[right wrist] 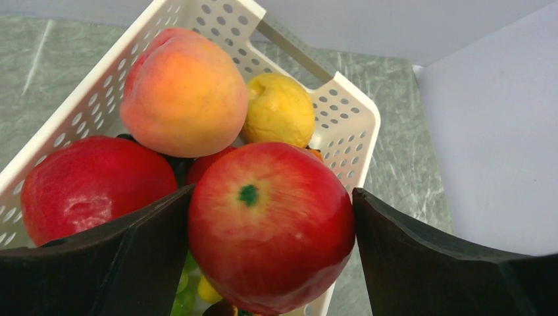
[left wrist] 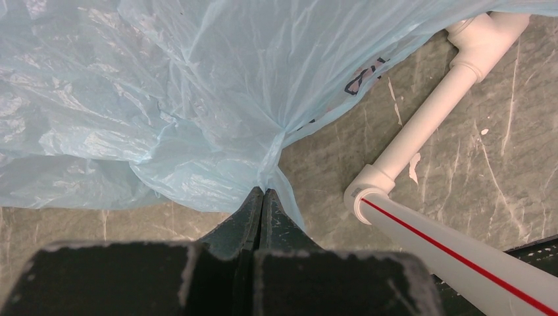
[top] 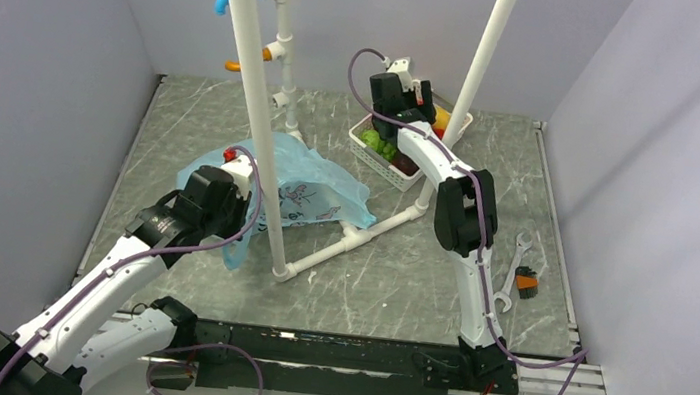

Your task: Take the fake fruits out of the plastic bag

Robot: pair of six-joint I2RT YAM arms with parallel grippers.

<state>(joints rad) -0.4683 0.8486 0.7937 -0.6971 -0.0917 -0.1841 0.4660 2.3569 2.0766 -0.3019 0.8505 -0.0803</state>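
The light-blue plastic bag (top: 312, 188) lies crumpled on the marble table beside the white pipe frame. My left gripper (top: 237, 224) is shut on a pinched fold at the bag's near edge (left wrist: 164, 85), fingertips pressed together (left wrist: 263, 192). No fruit shows through the bag. My right gripper (top: 404, 122) hangs over the white slotted basket (right wrist: 355, 105), and a glossy red apple (right wrist: 270, 230) sits between its fingers, touching both. In the basket lie a peach-orange fruit (right wrist: 184, 92), another red fruit (right wrist: 92, 184) and a yellow one (right wrist: 279, 108).
A white PVC pipe frame (top: 256, 105) stands mid-table, its base pipe (left wrist: 421, 145) running just right of the left gripper. The basket (top: 371, 160) also holds green fruit (top: 373, 140). A wrench (top: 517, 253) and a small orange-black tool (top: 524, 279) lie at right. Grey walls enclose three sides.
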